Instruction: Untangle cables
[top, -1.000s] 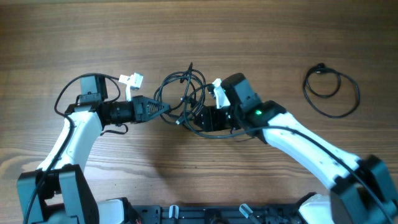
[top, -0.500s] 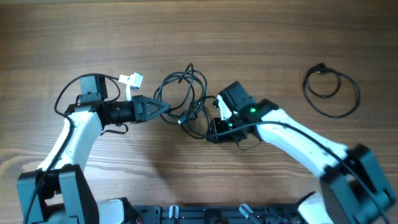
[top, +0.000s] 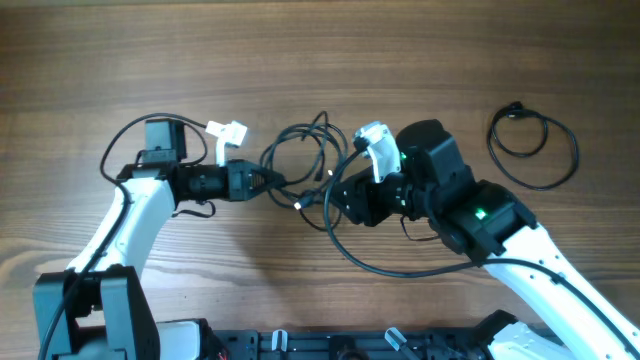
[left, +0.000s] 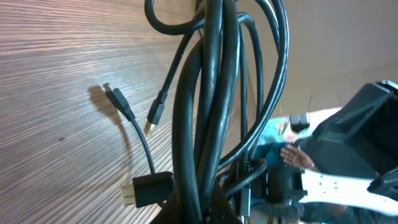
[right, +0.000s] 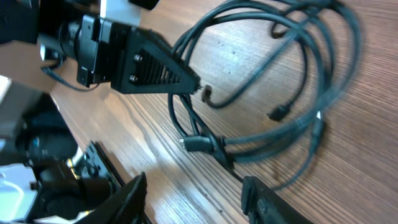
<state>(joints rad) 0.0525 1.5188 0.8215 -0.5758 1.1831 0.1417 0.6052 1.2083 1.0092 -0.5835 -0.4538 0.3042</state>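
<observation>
Black cable tangle (left: 208, 112), one; separate cable loop (top: 493, 137), one; well apart.

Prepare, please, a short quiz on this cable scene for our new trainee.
1. True or false: the left gripper is shut on the tangled cables.
2. The right gripper is: A) open, B) shut on a plug, C) out of every view.
3. Fill in: the separate looped cable lies apart from the tangle, on the robot's ____ side.

Key: 1 true; 2 A; 3 right.
</observation>
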